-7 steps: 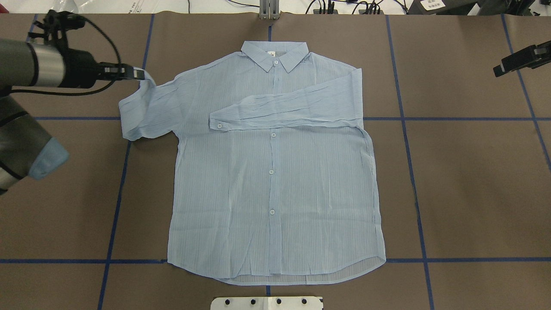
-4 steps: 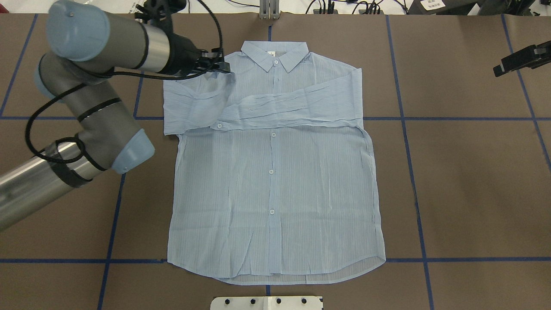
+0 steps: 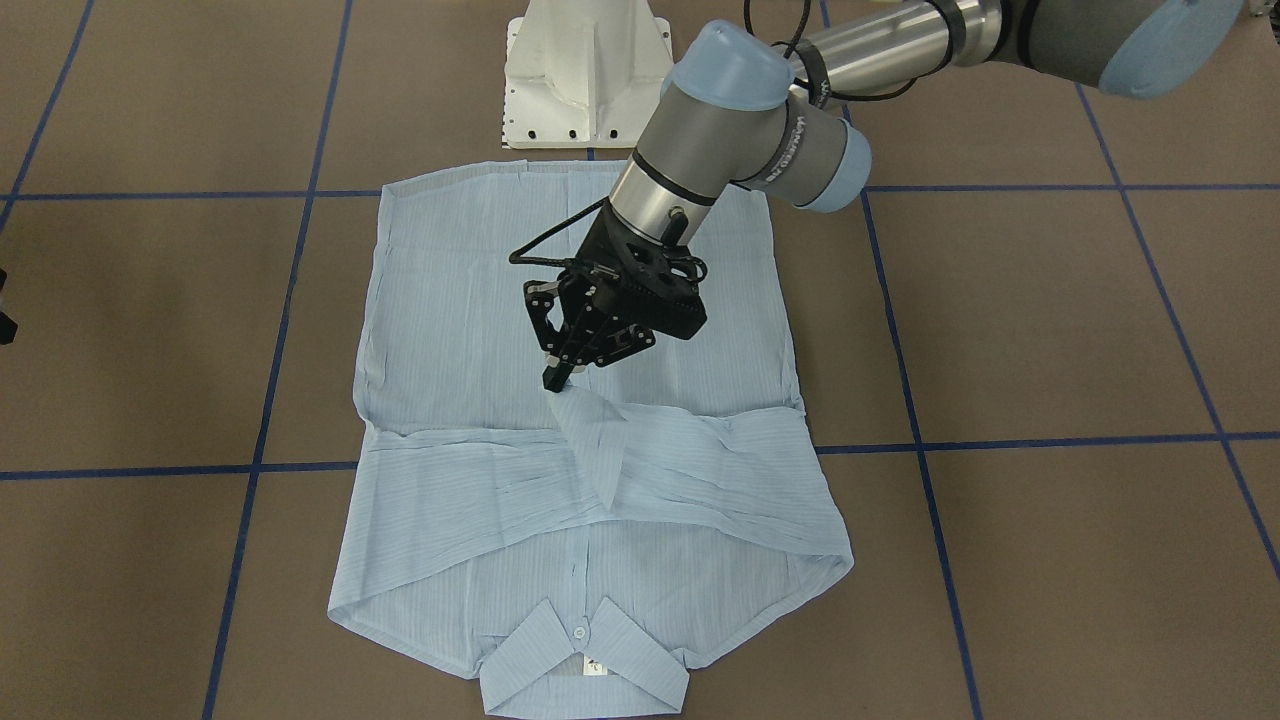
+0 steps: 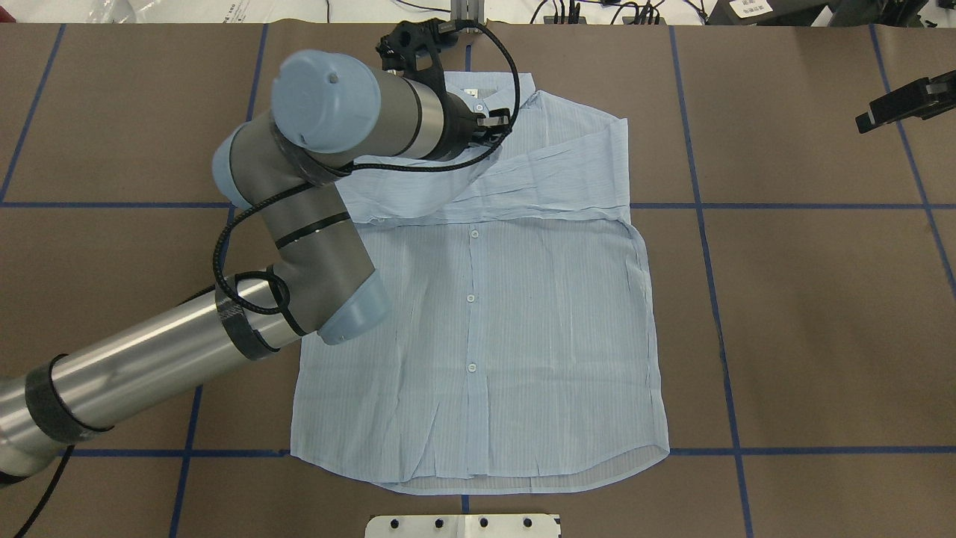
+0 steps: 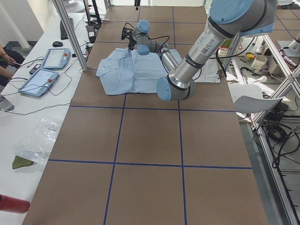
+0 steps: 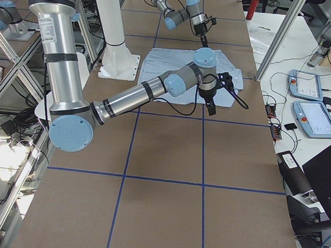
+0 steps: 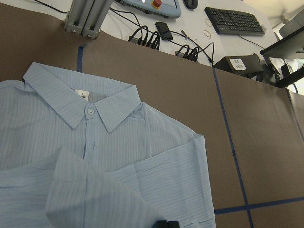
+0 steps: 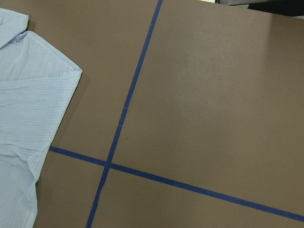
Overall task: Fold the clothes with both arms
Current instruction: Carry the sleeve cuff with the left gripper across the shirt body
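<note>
The pale-blue striped shirt (image 4: 478, 336) lies flat, front up, on the brown table, collar (image 7: 85, 102) at the far side. Its right sleeve (image 4: 553, 187) lies folded across the chest. My left gripper (image 3: 558, 380) is shut on the cuff end of the left sleeve (image 3: 590, 435) and holds it lifted over the chest, near the button line just below the collar. In the overhead view the left gripper (image 4: 497, 119) sits beside the collar. My right gripper (image 4: 870, 119) hangs off the shirt at the table's right edge; I cannot tell if it is open or shut.
The white pedestal base (image 3: 585, 70) stands at the near hem side. Blue tape lines (image 4: 717, 299) grid the brown table cover (image 4: 821, 336). An aluminium post (image 4: 467, 15) and cables sit just behind the collar. Tablets (image 5: 44, 70) lie on a side bench.
My left arm has swept right, carrying the left sleeve from outside the shirt's left edge across the chest to near the collar. The right gripper has not moved.
</note>
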